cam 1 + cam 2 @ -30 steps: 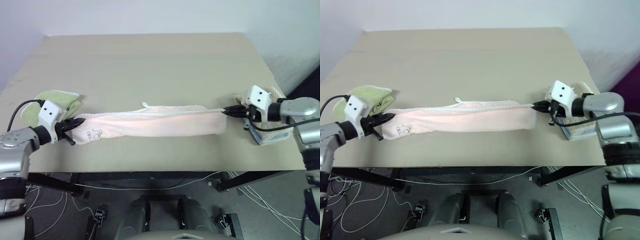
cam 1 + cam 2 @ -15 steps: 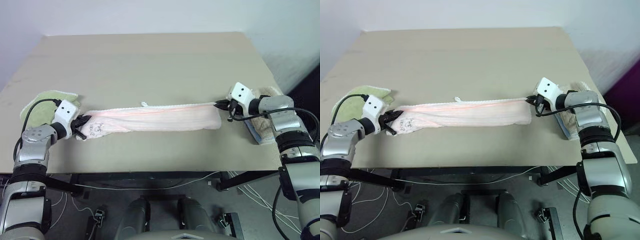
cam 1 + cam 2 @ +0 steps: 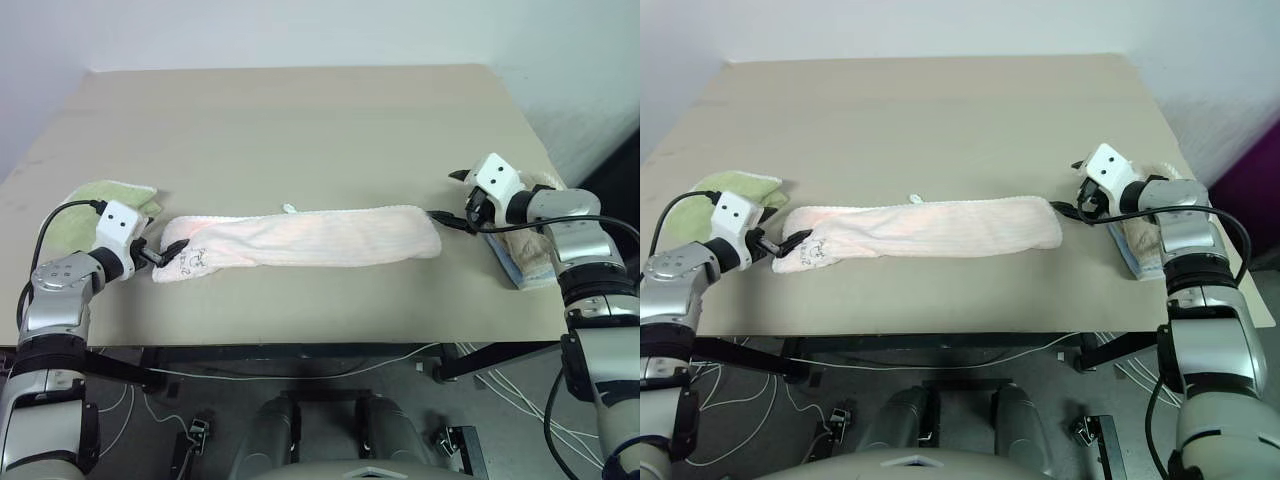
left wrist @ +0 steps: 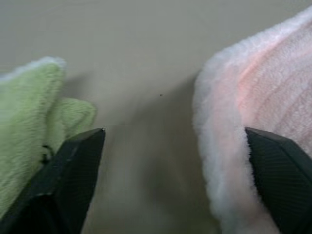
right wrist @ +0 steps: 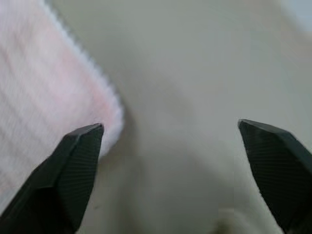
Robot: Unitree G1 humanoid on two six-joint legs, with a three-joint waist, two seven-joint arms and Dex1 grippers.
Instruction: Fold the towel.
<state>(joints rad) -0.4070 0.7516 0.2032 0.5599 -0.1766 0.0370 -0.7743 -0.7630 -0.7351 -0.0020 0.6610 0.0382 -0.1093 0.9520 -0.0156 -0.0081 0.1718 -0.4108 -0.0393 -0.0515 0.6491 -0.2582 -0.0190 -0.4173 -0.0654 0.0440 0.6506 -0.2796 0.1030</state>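
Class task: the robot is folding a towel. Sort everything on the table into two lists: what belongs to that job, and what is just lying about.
Belongs to the job:
- pink towel, lying as a long folded strip across the table
- left gripper, open, at the strip's one end
- right gripper, open, at its other end

Just lying about:
- green towel, near the table's left edge
- beige towel, near its right edge

- A green towel (image 3: 95, 203) lies folded near the bench's left edge.
- A beige towel (image 3: 530, 255) sits folded at the right edge.
- The tan bench (image 3: 300, 130) carries both.
- Cables (image 3: 300, 368) trail over the floor below.
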